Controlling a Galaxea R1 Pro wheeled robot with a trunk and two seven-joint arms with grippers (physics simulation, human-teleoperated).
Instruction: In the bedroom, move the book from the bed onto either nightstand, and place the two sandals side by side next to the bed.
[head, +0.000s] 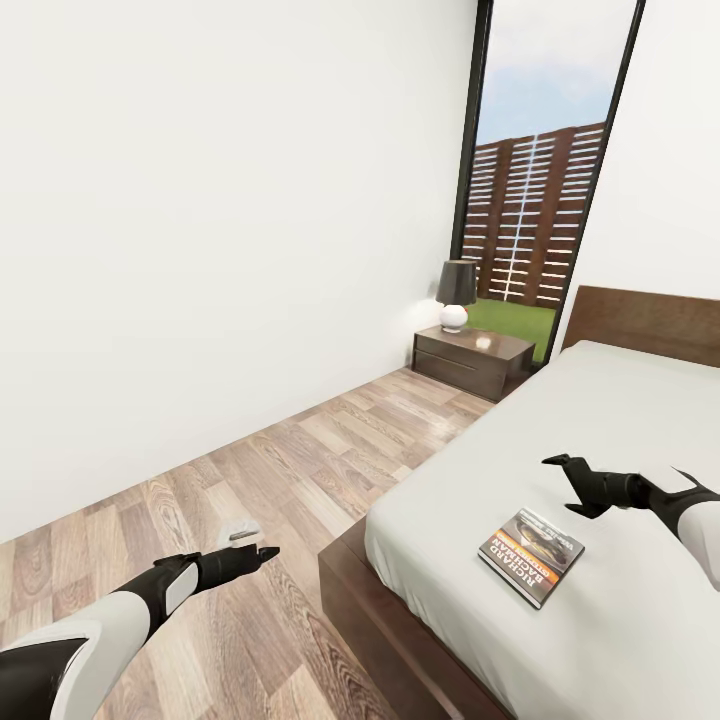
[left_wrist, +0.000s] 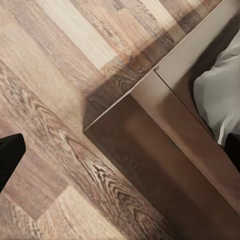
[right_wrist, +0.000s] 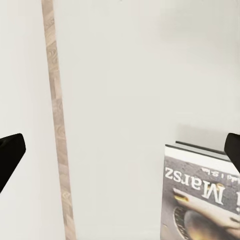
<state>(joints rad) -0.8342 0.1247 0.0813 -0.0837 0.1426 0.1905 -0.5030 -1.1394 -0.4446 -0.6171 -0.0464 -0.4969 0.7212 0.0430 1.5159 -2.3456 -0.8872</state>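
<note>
Book (head: 531, 556) lay flat on bed (head: 620, 400), right end effector (head: 580, 487) spread just above it, left end effector (head: 262, 551) over floor (head: 300, 450), spread undeterminable, nightstand (head: 472, 362) far

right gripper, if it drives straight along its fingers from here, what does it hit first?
Probably the bed: the open right gripper hovers over the mattress, aimed down at bare sheet just beyond the book. Depth is uncertain; the book sits only at the line's edge.

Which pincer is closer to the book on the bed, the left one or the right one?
Right. The right pincer hovers open over the mattress just beyond the book. The left pincer is over the wood floor, past the bed's foot corner.
</note>
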